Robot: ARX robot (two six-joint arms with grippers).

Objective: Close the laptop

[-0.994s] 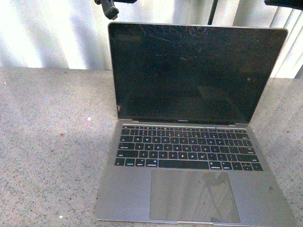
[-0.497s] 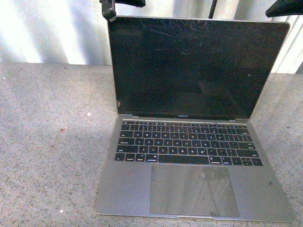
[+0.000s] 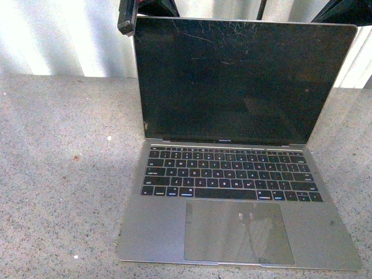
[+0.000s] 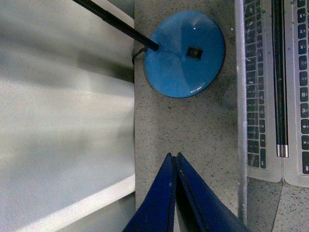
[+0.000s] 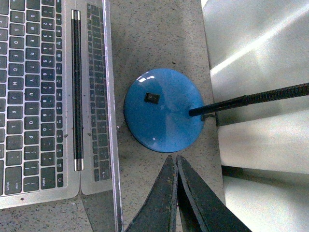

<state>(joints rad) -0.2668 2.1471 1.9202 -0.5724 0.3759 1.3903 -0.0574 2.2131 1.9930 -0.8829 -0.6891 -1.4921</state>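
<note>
A slim silver-grey laptop (image 3: 238, 174) sits open on a speckled grey tabletop (image 3: 58, 192), its front edge close to the bottom of the front view. Nearest is the large trackpad (image 3: 238, 232), with faint reflections on it. Behind it is the black keyboard (image 3: 229, 177); the key legends are too small to read. The screen (image 3: 238, 81) stands nearly upright, dark, with fine scratches across its upper part. The back of the lid faces away and cannot be seen from the front.

Behind the lid's upper corners, 2 dark shapes are cut off by the top of the frame. The left tool (image 3: 128, 17) is at the left corner and the right tool (image 3: 343, 10) at the right. From the front, contact with the lid cannot be judged.

The left wrist view shows the left tool's 2 blue fingers (image 4: 161, 203) pressed together at the tips and holding nothing. They are over bare tabletop behind the lid and clear of its edge. The right wrist view shows the right tool's 2 dark fingers (image 5: 193, 198) also together and empty.

Between the tools, behind the lid, sits a round blue lamp base (image 4: 186, 53) with a small black switch. Its black stem (image 4: 116, 24) runs out of frame. Beyond is a pale, folded backdrop (image 3: 64, 35).
</note>
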